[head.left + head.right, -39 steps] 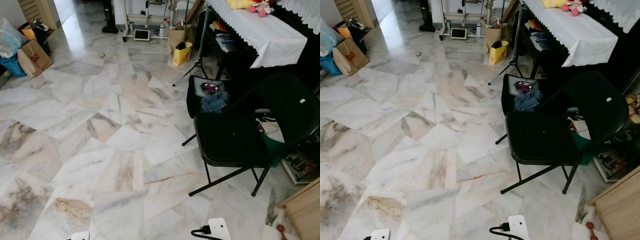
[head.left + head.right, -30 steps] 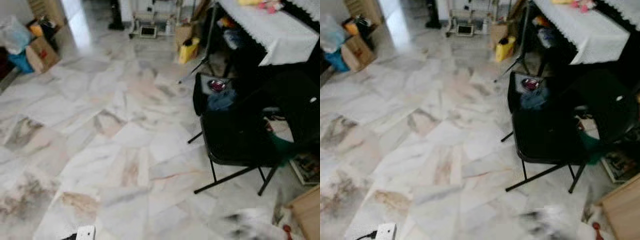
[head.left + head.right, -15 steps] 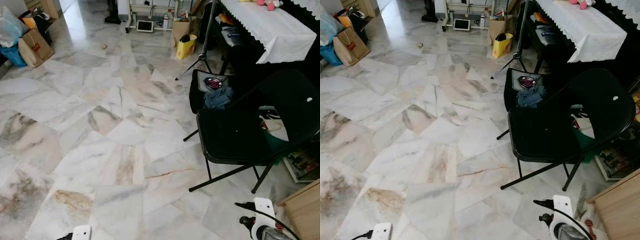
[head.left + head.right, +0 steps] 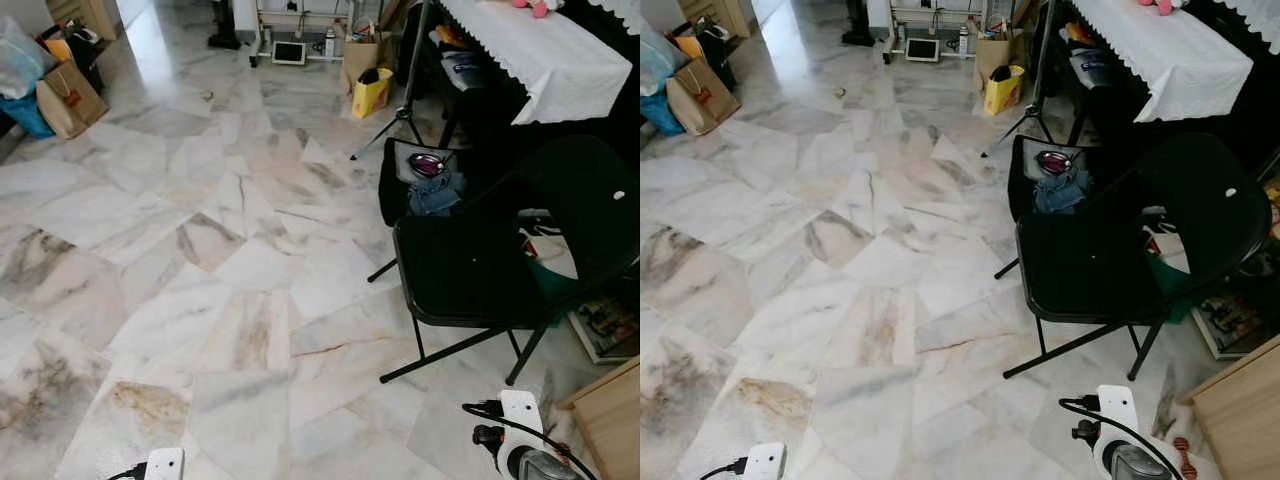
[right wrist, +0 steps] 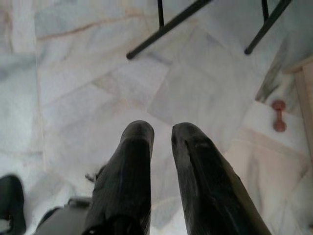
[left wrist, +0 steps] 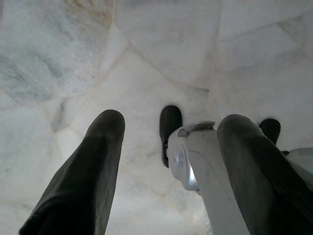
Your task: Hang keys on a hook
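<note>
Right wrist view gives you the right end effector with its fingers nearly pressed together, pinching nothing you can see, above the marble floor. You cannot make out keys or a hook anywhere. The left end effector hangs spread wide over the same floor. The black folding chair stands ahead of the right arm, its legs near that end effector.

Open marble floor lies ahead on my left; a black folding chair blocks my right side.
</note>
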Controlling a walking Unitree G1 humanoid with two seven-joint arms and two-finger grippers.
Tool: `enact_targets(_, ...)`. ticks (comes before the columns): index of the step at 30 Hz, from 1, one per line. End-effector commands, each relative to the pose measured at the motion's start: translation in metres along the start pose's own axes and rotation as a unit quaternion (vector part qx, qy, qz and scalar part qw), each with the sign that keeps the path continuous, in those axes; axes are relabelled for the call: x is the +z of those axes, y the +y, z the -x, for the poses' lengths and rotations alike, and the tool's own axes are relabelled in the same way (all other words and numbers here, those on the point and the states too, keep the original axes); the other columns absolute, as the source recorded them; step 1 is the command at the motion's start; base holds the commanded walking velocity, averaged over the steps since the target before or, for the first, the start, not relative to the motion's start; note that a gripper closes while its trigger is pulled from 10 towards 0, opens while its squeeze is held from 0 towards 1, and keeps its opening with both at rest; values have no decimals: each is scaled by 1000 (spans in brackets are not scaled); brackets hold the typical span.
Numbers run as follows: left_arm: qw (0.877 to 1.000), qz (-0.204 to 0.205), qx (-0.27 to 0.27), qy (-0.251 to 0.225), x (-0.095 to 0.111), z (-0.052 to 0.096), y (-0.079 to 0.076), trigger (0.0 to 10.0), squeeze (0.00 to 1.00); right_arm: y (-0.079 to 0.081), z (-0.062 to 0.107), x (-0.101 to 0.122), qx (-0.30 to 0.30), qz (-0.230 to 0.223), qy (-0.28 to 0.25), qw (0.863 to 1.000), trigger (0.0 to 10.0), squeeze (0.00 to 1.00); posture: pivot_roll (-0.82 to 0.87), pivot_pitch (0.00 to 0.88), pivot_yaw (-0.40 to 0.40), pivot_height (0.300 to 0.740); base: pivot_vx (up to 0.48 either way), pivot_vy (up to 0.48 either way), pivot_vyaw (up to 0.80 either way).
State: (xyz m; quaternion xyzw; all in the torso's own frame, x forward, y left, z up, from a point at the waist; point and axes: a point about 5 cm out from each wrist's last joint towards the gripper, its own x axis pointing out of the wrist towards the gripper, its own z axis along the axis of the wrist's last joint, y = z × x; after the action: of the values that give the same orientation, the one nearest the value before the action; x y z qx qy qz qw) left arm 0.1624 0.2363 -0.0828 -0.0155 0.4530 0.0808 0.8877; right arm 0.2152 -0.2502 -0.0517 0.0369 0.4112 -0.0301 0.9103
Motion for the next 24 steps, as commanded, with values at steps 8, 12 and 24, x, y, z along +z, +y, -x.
enact_targets(8, 1000, -7, 23, -11, 3, 1, 11, 10000, 0, 7, -1, 11, 0, -30, -65, 997, 10000, 0, 140, 59, 12, 740, 0, 0, 0)
enact_targets(12, 999, -8, 35, -24, 7, 1, 14, 10000, 0, 9, 0, 19, -1, -30, -110, 993, 10000, 0, 133, 47, 12, 740, 0, 0, 0)
enact_targets(24, 999, 9, 42, -26, 5, 1, 11, 10000, 0, 70, 52, 45, 31, 11, -399, 916, 10000, 0, 126, 40, -9, 740, 0, 0, 0)
